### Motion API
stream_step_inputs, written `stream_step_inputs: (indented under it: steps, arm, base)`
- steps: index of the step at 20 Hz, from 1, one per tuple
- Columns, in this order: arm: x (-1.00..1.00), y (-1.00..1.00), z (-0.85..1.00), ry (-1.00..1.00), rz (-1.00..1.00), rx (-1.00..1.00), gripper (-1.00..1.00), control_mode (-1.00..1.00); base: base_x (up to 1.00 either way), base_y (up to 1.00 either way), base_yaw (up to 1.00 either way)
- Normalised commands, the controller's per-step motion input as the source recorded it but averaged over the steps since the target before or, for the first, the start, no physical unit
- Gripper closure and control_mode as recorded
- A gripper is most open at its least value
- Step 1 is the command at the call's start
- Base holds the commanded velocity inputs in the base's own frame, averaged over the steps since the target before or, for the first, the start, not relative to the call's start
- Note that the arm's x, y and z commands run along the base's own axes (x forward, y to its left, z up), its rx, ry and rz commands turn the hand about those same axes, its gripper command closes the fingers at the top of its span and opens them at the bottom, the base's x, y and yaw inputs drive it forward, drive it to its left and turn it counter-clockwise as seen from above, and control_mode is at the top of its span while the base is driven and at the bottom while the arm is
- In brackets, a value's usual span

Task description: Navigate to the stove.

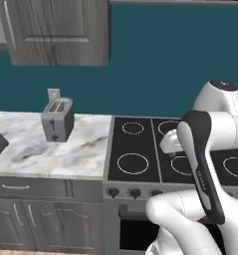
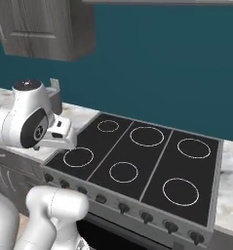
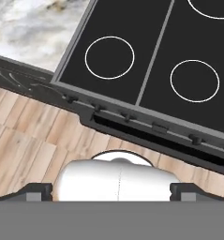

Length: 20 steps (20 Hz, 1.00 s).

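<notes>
Stove [image 1: 140,149] is dead ahead, set into the marble desk [image 1: 36,149]. Black glass cooktop with white ring burners; row of dark knobs [image 2: 123,207] along the front edge, oven window below. In the right base view the cooktop sits centre frame, six rings visible.

Toaster [image 1: 57,118] stands on the desk left of the stove, well apart from it, wall outlet [image 1: 54,93] just behind it. Grey wall cabinet [image 1: 56,30] above, teal wall behind.

Arm is folded up in front of the stove. Fingers [image 3: 111,191]: two dark tips at the bottom corners of the hand view, spread wide, nothing between them. Hand camera looks down on the stove front and wood floor [image 3: 29,150].
</notes>
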Motion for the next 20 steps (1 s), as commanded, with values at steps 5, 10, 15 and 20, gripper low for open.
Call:
stream_step_inputs:
  steps: [5, 10, 15, 20]
  arm:
    - [0.00, 0.00, 0.00, 0.00, 0.00, 0.00, -1.00, 1.00]
    - [0.00, 0.00, 0.00, 0.00, 0.00, 0.00, -1.00, 1.00]
    - [0.00, 0.00, 0.00, 0.00, 0.00, 0.00, -1.00, 1.00]
    - [0.00, 0.00, 0.00, 0.00, 0.00, 0.00, -1.00, 1.00]
  base:
    - [1.00, -0.74, -0.35]
    - [1.00, -0.82, -0.38]
    - [0.97, -1.00, -0.38]
    - [0.96, -0.97, -0.38]
